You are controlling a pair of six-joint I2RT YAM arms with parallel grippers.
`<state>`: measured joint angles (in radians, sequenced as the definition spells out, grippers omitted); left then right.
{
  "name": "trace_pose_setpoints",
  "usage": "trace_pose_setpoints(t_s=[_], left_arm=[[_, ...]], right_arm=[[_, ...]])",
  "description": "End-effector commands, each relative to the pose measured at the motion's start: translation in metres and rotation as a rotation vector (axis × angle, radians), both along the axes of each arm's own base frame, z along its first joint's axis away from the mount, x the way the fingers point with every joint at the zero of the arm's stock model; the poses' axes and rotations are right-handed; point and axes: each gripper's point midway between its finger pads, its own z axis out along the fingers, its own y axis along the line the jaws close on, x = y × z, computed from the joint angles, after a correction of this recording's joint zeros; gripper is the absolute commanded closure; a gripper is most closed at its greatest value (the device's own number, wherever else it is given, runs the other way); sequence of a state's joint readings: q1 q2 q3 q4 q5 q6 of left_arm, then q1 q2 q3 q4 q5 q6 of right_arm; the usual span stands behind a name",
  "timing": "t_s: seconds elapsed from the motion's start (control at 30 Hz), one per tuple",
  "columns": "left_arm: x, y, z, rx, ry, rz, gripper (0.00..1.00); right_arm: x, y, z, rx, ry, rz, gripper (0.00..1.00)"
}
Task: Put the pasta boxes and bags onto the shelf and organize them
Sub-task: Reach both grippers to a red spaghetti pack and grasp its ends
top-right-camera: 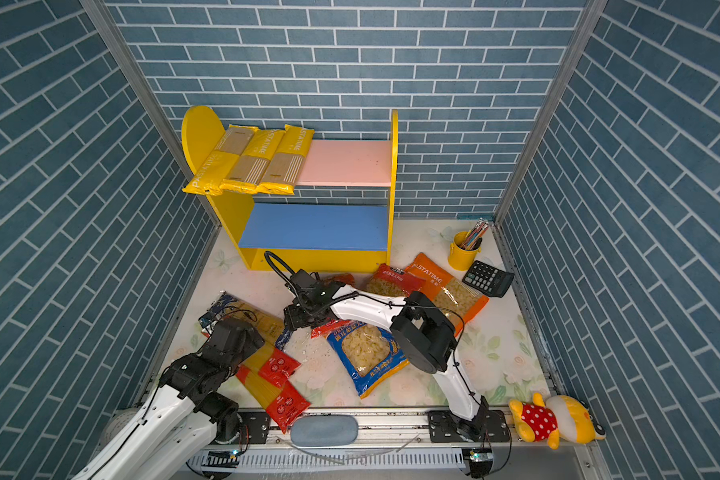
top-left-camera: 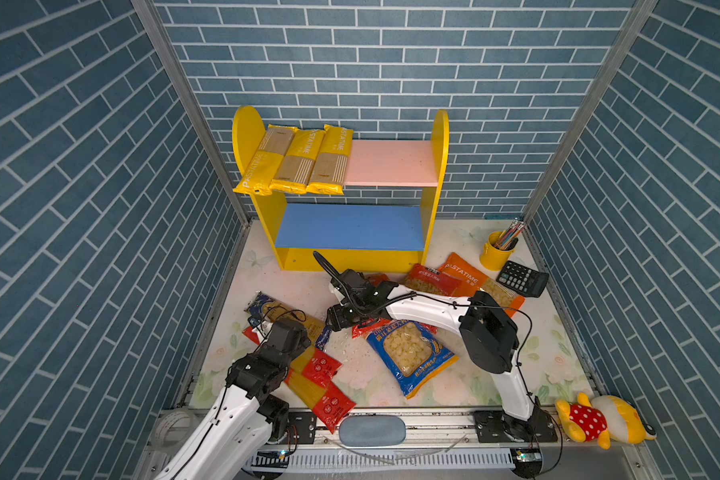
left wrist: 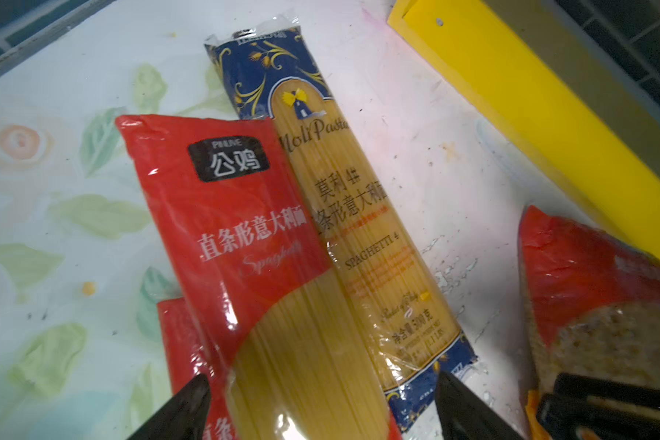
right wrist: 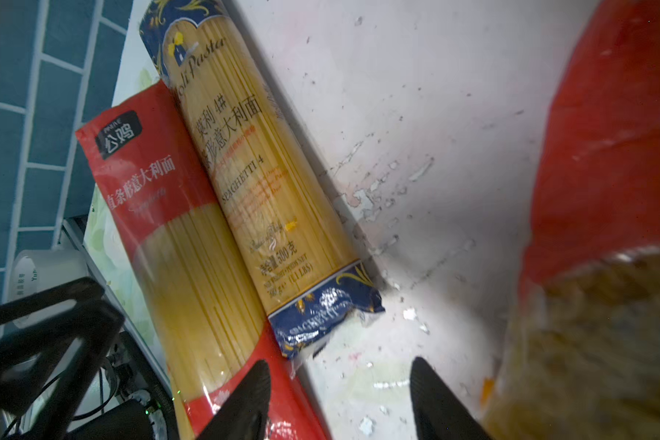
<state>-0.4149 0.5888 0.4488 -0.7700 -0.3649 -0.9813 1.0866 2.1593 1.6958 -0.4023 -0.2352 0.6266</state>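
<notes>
**Three yellow packs on the shelf, a red one under the left fingers**

Three long yellow spaghetti packs (top-left-camera: 296, 162) lie side by side on the left part of the pink upper board (top-left-camera: 391, 162) of the shelf (top-left-camera: 439, 166), and their front ends hang over its edge. The other packs lie on the tabletop (top-left-camera: 537, 353).

The left gripper (left wrist: 322, 381) is released, and its fingers (left wrist: 191, 400) are spread wide on both sides of the red spaghetti pack (left wrist: 244, 228). The long axis of this pack runs straight away from the fingers, so they stand across its narrow width. I judge this good for closing. The dark-blue spaghetti pack (left wrist: 359, 228) lies parallel and touches it, and its end may be caught together with it. The left arm is clearly nearer.

The right gripper (right wrist: 340, 365) is released too and empty, over bare tabletop beside a red short-pasta bag (right wrist: 606, 133).

All packs are glossy thin film, wrinkled at the sealed ends. The spaghetti packs look like stiff flat bars, and the bag looks soft and lumpy.
</notes>
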Motion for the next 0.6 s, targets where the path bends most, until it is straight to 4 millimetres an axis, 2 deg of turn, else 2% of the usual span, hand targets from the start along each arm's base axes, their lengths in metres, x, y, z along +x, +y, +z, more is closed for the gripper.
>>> trace_pose_setpoints(t_s=[0.0,0.07,0.13,0.3,0.4,0.57], left_arm=[[-0.011,0.013,0.005,0.037,0.042,0.047,0.05],[-0.014,0.015,0.000,0.032,0.065,0.065,0.01],[-0.014,0.012,-0.008,-0.005,0.078,0.067,0.00],[-0.006,-0.008,-0.031,-0.167,0.079,0.048,0.01],[-0.003,-0.011,-0.035,-0.186,0.070,0.046,0.03],[-0.001,-0.012,-0.041,-0.201,0.064,0.045,0.10]], right_arm=[[-0.007,0.010,-0.016,-0.035,0.034,0.067,0.37],[-0.005,0.016,-0.021,-0.043,0.036,0.077,0.36],[-0.003,0.022,-0.024,-0.049,0.039,0.089,0.35],[-0.004,0.033,-0.042,-0.059,0.079,0.116,0.36],[-0.013,0.039,-0.051,-0.046,0.130,0.146,0.43],[-0.023,0.045,-0.044,-0.011,0.158,0.182,0.59]])
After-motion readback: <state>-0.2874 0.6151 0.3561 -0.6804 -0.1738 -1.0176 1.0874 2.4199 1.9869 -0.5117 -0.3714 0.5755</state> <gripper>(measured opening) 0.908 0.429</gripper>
